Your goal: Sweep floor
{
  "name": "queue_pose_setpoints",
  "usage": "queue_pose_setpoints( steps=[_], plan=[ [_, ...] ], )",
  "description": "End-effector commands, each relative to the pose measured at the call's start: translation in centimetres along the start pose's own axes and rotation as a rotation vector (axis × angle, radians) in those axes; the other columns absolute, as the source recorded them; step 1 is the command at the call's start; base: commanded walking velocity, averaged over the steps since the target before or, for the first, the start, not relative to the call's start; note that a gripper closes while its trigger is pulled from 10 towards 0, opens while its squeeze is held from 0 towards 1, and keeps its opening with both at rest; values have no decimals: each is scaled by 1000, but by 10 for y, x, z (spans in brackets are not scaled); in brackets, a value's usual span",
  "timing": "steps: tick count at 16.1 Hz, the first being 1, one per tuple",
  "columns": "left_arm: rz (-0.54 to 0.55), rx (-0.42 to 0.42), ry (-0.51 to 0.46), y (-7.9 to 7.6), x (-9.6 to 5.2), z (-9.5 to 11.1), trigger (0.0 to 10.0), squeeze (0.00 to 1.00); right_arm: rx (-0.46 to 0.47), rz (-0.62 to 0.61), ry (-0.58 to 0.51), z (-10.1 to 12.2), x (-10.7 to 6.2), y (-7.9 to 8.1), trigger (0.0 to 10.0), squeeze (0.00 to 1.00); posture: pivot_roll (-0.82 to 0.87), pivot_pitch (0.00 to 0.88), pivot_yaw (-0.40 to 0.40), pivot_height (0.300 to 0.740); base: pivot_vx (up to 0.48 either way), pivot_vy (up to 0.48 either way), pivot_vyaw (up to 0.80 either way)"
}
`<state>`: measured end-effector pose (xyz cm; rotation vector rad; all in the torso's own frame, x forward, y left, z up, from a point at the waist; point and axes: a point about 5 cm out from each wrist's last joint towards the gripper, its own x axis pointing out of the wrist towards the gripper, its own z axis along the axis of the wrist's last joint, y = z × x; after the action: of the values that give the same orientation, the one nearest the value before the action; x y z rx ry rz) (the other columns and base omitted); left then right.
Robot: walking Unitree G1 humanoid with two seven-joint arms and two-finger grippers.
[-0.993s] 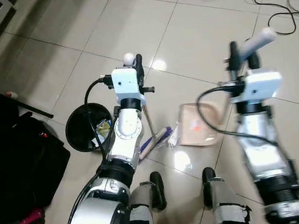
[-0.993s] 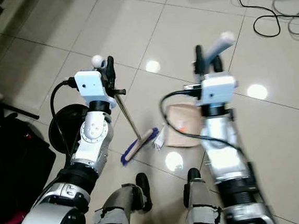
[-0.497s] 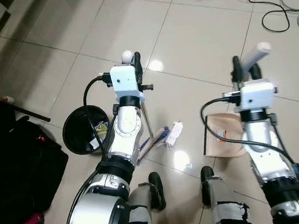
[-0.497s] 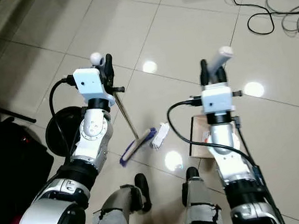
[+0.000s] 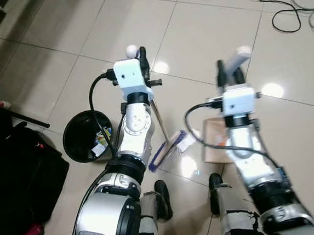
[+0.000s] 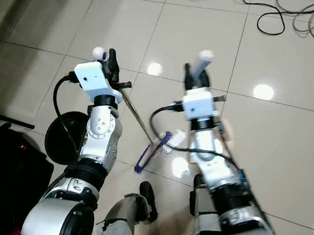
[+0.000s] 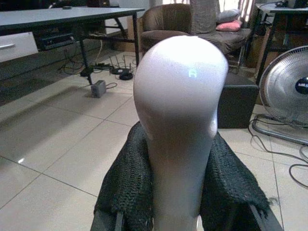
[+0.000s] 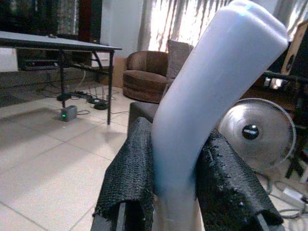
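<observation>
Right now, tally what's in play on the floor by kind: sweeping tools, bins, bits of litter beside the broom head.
Brooms: 1, the broom, handle in the left gripper.
Dustpans: 1, the dustpan, handle in the right gripper.
Bins: 1, the black bin.
Litter: 1, white wrapper.
Total: 4

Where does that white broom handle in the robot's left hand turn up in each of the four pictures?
Left eye view: white broom handle tops the left hand, upper middle.
Right eye view: same knob, upper left of centre.
Left wrist view: large white knob between the black fingers.
Right wrist view: not in it.
Shared landmark: the round fan, also in the right wrist view.
</observation>
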<state>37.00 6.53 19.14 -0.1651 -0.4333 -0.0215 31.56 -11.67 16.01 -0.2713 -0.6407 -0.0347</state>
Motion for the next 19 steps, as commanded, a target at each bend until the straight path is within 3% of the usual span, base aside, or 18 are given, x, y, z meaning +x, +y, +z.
queue_pose_setpoints(
  steps=[1, 5, 8, 10, 12, 14, 16, 19],
  plan=[
    [42, -56, 47, -7, -6, -8, 10000, 0, 66, 47, 50, -4, -17, 23, 10000, 0, 133, 417, 194, 740, 0, 0, 0],
    [157, -108, 53, 1, 1, -5, 10000, 0, 108, 71, 52, 3, -23, 39, 10000, 0, 123, 404, 182, 740, 0, 0, 0],
    [240, -214, 37, 3, 12, 6, 10000, 0, 120, 31, 76, -1, -20, 35, 10000, 0, 115, 382, 179, 740, 0, 0, 0],
    [224, -306, 9, -3, 22, 19, 10000, 0, 109, 21, 82, -4, -16, 28, 10000, 0, 120, 369, 175, 740, 0, 0, 0],
    [185, -334, -10, -7, 25, 26, 10000, 0, 96, 9, 91, -8, -13, 22, 10000, 0, 117, 347, 170, 740, 0, 0, 0],
    [113, -309, -41, -6, 29, 33, 10000, 0, 83, -2, 93, -11, -9, 14, 10000, 0, 113, 323, 163, 740, 0, 0, 0],
    [-10, -192, -86, -1, 37, 45, 10000, 0, 78, -2, 94, -14, -6, 7, 10000, 0, 108, 270, 159, 740, 0, 0, 0],
    [-110, -124, -109, 14, 45, 56, 10000, 0, 79, -27, 80, -13, -3, -6, 10000, 0, 93, 236, 151, 740, 0, 0, 0]
  ],
)
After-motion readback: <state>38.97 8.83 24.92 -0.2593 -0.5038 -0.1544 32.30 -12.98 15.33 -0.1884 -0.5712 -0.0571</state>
